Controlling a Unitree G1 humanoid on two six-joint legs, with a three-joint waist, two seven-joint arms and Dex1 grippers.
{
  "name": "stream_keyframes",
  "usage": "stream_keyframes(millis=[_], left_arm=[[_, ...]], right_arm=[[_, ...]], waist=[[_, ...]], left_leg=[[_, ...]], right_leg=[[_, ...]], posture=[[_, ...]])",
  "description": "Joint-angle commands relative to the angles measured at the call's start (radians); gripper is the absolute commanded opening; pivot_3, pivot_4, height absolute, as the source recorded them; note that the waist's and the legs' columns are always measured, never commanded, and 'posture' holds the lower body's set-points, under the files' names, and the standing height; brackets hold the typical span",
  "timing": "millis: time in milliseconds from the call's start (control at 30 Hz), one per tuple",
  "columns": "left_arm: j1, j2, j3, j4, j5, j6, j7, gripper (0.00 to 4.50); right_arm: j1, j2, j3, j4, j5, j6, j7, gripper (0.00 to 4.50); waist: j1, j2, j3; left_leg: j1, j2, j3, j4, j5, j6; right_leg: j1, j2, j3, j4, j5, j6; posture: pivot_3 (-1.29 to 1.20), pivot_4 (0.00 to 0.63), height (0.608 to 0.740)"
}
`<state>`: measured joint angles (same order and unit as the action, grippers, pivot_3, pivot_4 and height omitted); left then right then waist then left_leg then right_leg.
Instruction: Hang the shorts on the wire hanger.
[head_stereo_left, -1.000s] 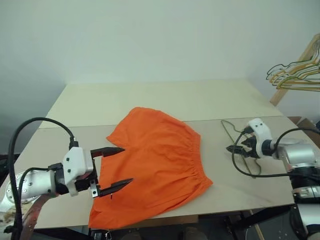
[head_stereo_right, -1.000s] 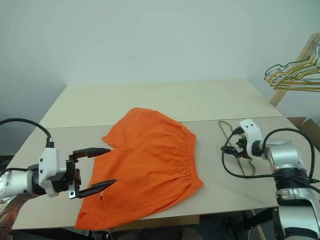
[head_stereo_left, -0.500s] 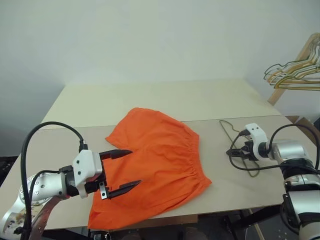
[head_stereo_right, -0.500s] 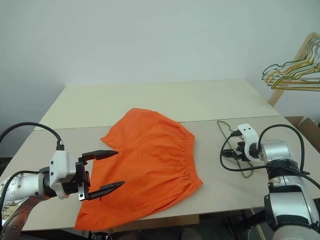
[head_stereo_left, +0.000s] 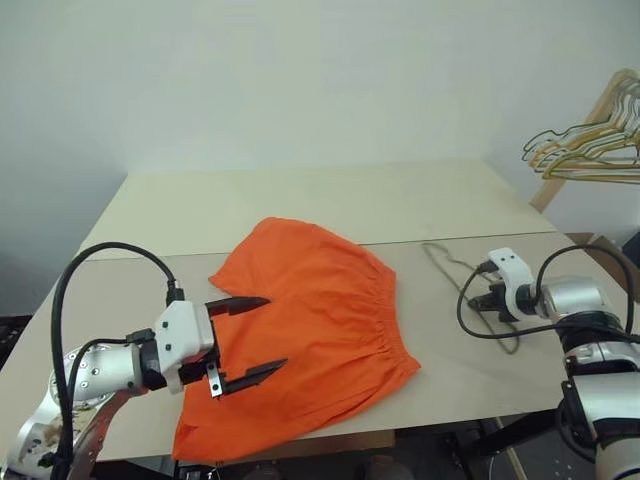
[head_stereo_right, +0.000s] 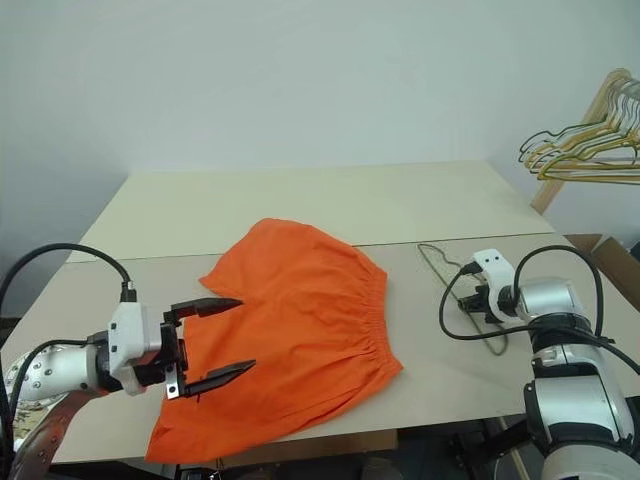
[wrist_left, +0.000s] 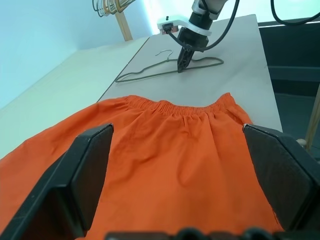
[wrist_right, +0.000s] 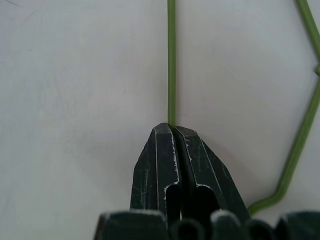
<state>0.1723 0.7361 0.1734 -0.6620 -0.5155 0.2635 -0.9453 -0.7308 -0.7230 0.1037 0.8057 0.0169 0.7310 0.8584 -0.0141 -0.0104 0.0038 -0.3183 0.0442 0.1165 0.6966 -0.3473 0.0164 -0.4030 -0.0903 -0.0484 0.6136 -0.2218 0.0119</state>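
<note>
One second on, the right gripper (wrist_right: 172, 131) has pinched shut on the hanger (head_stereo_left: 450, 272) wire lying flat on the table (head_stereo_left: 300, 205), ready for lifting, while the left gripper (head_stereo_left: 253, 335) hovers spread over the shorts (head_stereo_left: 320, 320).

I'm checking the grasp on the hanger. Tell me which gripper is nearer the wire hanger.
Right. The right gripper is shut on the wire hanger lying on the table. The left gripper hovers open over the shorts, across the table from it.
</note>
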Motion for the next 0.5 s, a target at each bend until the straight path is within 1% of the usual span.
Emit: stream_keyframes(millis=[33,133,200,267,367,433,500], left_arm=[[-0.043,-0.023,-0.016,0.006,0.002,0.008,0.05,4.5],[-0.115,-0.081,-0.038,0.034,-0.025,0.086,0.151,4.5],[-0.189,-0.149,-0.033,0.062,-0.093,0.174,0.249,4.5],[-0.258,-0.207,-0.012,0.081,-0.206,0.288,0.342,4.5],[-0.361,-0.323,-0.007,0.103,-0.335,0.377,0.481,4.5],[-0.418,-0.395,-0.017,0.124,-0.367,0.404,0.559,4.5],[-0.468,-0.457,-0.024,0.158,-0.39,0.426,0.624,4.5]], right_arm=[[0.04,0.029,-0.013,-0.075,0.002,-0.003,-0.038,0.03],[0.091,0.033,-0.058,-0.252,0.028,0.008,-0.077,0.03],[0.135,0.042,-0.099,-0.442,0.058,0.037,-0.101,0.03],[0.18,0.058,-0.136,-0.621,0.093,0.059,-0.117,0.03],[0.249,0.107,-0.168,-0.91,0.148,0.078,-0.156,0.03],[0.271,0.173,-0.18,-1.05,0.169,0.088,-0.221,0.03],[0.28,0.239,-0.181,-1.143,0.19,0.115,-0.277,0.03]], waist=[[-0.003,0.0,0.0],[-0.005,0.0,0.0],[-0.003,0.002,0.0],[-0.003,0.004,0.001],[-0.003,0.006,0.001],[-0.005,0.005,0.001],[-0.005,0.005,0.001]], left_leg=[[0.0,0.0,0.0,0.0,0.0,0.0],[0.0,0.0,0.0,0.0,0.0,0.0],[0.0,0.0,0.0,0.0,0.0,0.0],[-0.001,0.0,-0.001,0.0,0.0,-0.001],[-0.002,-0.001,-0.002,0.0,0.001,-0.001],[-0.003,-0.001,-0.003,0.0,0.0,-0.001],[-0.003,-0.001,-0.003,0.0,0.0,-0.001]], right_leg=[[0.0,0.0,0.0,0.0,0.0,0.0],[0.0,0.0,0.001,0.0,0.0,0.0],[0.0,0.0,0.001,0.001,0.0,0.001],[-0.001,0.0,0.001,0.001,0.001,0.001],[-0.003,-0.001,0.001,0.002,0.001,0.001],[-0.003,-0.001,0.0,0.001,0.001,0.001],[-0.002,-0.001,0.0,0.001,0.001,0.001]], posture=[[0.05,0.0,0.74],[0.05,0.0,0.74],[0.03,0.0,0.74],[0.0,0.0,0.74],[-0.02,0.0,0.74],[-0.03,0.0,0.74],[-0.03,0.0,0.74]])
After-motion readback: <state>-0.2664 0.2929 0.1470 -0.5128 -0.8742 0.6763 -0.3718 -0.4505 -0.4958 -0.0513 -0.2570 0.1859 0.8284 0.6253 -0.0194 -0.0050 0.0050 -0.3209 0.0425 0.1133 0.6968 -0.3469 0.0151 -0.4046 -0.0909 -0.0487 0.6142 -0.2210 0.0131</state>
